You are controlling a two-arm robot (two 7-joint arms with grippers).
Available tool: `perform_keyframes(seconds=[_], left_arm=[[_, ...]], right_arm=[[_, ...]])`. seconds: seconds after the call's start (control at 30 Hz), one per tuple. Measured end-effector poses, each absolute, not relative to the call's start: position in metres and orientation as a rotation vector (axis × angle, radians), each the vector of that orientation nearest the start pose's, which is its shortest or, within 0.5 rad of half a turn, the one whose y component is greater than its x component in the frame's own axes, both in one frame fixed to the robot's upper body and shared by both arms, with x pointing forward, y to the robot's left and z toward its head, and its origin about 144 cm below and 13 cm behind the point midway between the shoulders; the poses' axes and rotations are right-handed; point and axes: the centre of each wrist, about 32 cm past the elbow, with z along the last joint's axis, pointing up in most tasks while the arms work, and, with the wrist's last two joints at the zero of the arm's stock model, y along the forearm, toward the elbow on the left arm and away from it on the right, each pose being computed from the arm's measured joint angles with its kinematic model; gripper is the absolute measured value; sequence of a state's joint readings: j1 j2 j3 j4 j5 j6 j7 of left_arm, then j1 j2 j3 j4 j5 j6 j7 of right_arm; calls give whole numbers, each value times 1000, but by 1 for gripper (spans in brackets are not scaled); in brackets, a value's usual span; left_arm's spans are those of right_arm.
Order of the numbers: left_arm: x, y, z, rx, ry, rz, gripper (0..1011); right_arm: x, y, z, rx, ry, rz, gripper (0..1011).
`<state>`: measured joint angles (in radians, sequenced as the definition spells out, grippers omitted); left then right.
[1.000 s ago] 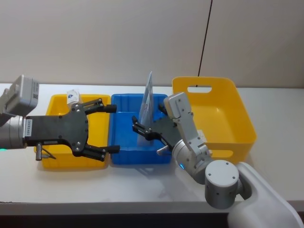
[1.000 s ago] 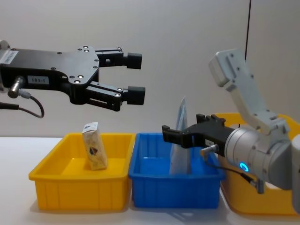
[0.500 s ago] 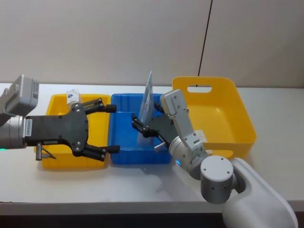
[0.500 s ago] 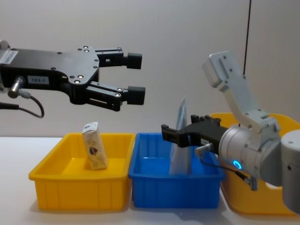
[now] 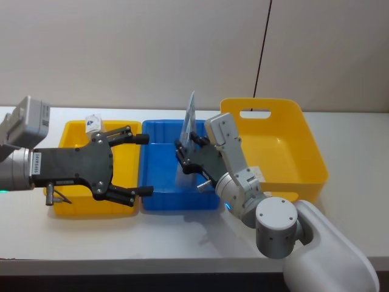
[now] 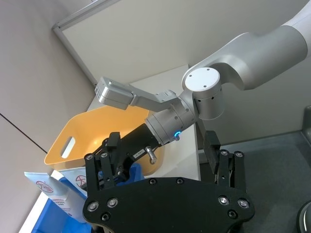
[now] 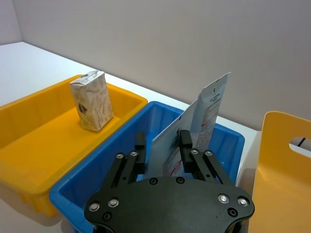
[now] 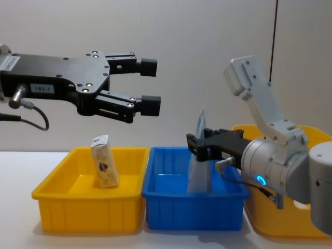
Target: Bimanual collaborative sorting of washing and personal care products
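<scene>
My right tool has its fingers closing around the pale blue tube, which stands upright in the blue bin, tapering to a thin top edge. I judge it light and flexible, prone to buckle, so I want the hold low on its fuller body. My left tool hovers spread above the small yellow bin, where the cream packet stands.

head: looked down from above, mid-range | chest: low, side-on across table | wrists: close behind own fingers | all shared blue bin
</scene>
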<state>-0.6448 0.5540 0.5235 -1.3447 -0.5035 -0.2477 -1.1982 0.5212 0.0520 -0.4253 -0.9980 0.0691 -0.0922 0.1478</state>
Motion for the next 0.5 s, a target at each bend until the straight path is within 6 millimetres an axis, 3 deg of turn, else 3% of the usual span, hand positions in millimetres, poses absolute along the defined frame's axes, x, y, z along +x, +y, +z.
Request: perform_keyframes(seconds=[0.1,0.5], left_arm=[[590,287,1291,90,-452,56,1001],[590,287,1291,90,-452,56,1001]], right_arm=[[583,-139,1154,-130,-138,-1078,312],[580,-142,1159,-122,-132,-1088,6]])
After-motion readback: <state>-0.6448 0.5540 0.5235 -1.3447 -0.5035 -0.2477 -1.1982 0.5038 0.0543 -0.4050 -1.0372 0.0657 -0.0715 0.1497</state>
